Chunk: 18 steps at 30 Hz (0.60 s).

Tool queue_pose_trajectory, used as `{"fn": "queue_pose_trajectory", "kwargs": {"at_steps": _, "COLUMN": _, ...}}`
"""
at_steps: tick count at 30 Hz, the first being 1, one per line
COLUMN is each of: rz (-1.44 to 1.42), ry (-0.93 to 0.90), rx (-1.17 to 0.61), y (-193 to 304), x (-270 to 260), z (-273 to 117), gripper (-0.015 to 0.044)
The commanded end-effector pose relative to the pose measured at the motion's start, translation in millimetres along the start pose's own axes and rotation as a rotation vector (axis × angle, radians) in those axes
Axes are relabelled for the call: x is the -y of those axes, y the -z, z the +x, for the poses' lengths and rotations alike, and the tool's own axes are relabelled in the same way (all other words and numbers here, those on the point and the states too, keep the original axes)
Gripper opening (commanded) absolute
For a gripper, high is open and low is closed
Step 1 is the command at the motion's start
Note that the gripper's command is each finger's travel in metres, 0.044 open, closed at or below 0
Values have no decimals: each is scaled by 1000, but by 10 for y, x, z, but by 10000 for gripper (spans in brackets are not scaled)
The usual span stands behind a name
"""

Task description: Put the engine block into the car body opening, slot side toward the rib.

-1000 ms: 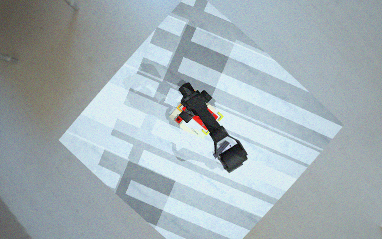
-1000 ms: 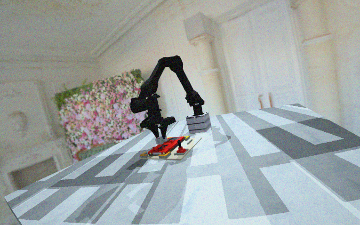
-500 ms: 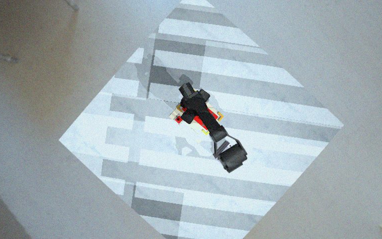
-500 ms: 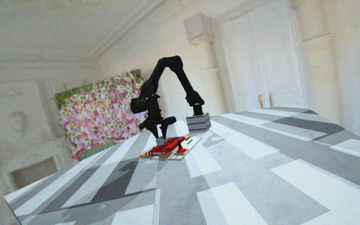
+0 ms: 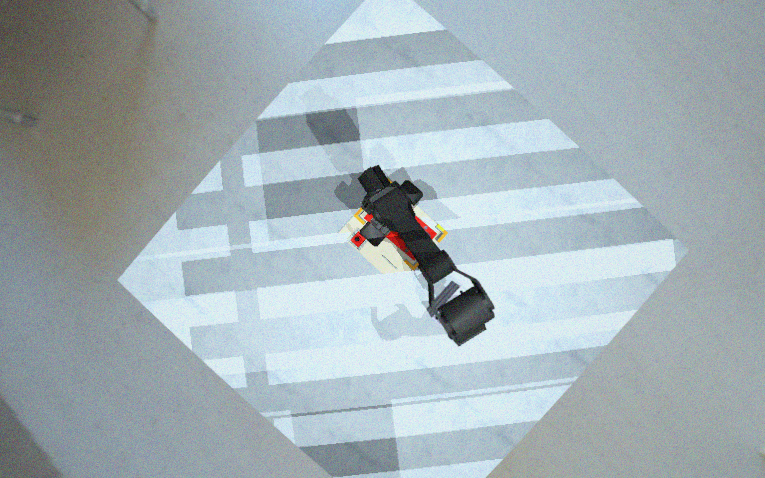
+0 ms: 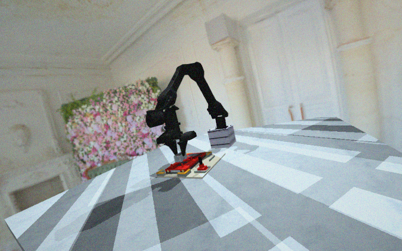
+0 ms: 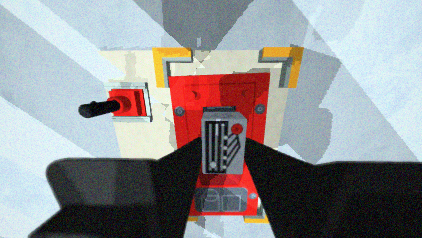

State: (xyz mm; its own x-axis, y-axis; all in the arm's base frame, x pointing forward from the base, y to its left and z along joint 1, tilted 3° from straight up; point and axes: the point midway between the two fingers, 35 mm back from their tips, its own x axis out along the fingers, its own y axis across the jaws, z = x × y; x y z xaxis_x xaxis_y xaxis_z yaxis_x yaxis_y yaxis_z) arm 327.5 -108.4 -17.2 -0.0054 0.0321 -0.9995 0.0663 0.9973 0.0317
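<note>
The grey engine block (image 7: 224,145) (image 6: 179,157) has dark ribs and a red round cap on top. My gripper (image 7: 222,142) (image 6: 180,155) is shut on it, one finger on each side. The block is over the middle of the red car body (image 7: 257,95) (image 6: 193,160). A dark edge of the opening shows just beyond the block in the wrist view; the rest is hidden under the block. The rib cannot be made out. How far the block is above or in the opening cannot be told. In the top view the arm hides the block and the fingertips.
The car body lies on a cream board (image 7: 142,140) (image 5: 380,258) (image 6: 196,175) between yellow-orange corner brackets (image 7: 295,67) (image 6: 183,172). A red base with an upright black lever (image 7: 100,107) (image 6: 200,161) stands beside the car body, near one finger. Striped shadows cross the table.
</note>
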Motion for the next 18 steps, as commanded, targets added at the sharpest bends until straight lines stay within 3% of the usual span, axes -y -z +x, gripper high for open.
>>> {"fn": "queue_pose_trajectory", "kwargs": {"at_steps": 1, "rz": -28, "ry": 3, "rx": 0, "y": 1, "x": 3, "z": 12, "gripper": 158}}
{"fn": "queue_pose_trajectory", "kwargs": {"at_steps": 18, "rz": -32, "ry": 3, "rx": 0, "y": 1, "x": 2, "z": 45, "gripper": 158}}
